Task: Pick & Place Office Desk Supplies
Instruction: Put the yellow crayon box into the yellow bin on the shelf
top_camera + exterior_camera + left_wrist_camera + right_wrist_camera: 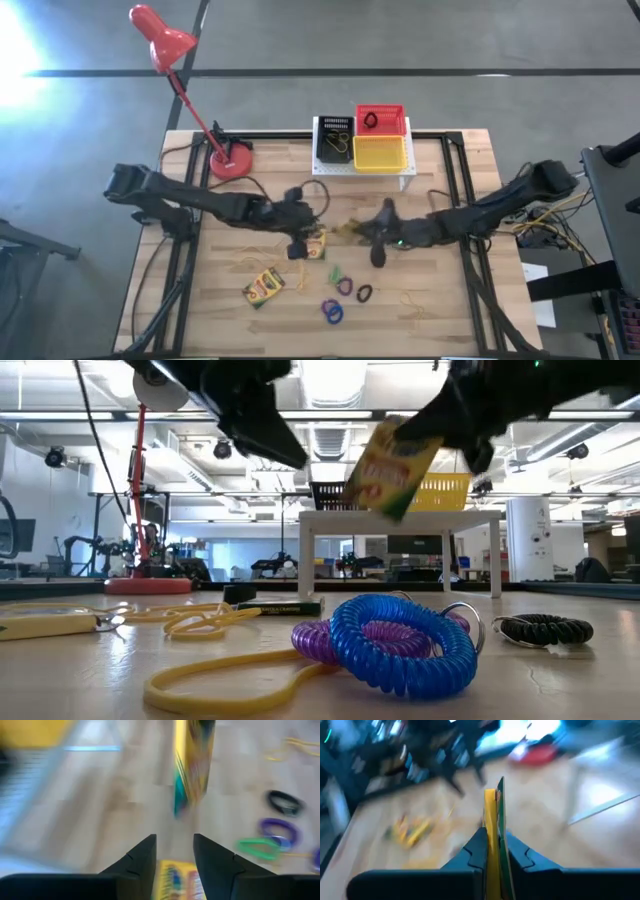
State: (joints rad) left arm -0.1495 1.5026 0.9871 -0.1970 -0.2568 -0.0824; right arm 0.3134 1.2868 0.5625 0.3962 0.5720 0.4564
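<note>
We are partway thru the tidy-up, we think. Our right gripper (pixel 492 851) is up in the air over the middle of the table, fingers squeezed tight on a small flat yellow-and-green crayon box (pixel 392 465), which it holds by one thin edge, tilted. Our left gripper (pixel 175 854) is just beside it, fingers spread w/ nothing between them, so the box hangs from the right one only. A 2nd crayon box (pixel 264 287) lies flat on the wooden table (pixel 450 310) near the front left, and a 3rd one (pixel 315 244) lies right under the left gripper. Not put away yet: a blue coiled elastic ring (pixel 398 642) touching a purple coiled ring (pixel 322 641), a black coiled ring (pixel 544 629) a bit off to the side, a green ring (pixel 336 273), and some thin yellow rubber bands (pixel 225 678) lying loose on the wood. At the back of the table is the white metal stand (pixel 408 182) w/ 3 bins on it: a red plastic bin (pixel 381 119) w/ one dark ring in it, a yellow plastic bin (pixel 380 153) that looks bare inside, and a black bin (pixel 335 143) w/ what may be a thin yellow band or two, hard to tell. So only a few small things are done, and most of the stuff is left on the table. We guess the box in the air goes to a bin next, maybe the yellow one, but we can't be sure. The red bendy desk lamp (pixel 165 42) stands at the back left and is not part of the job.
</note>
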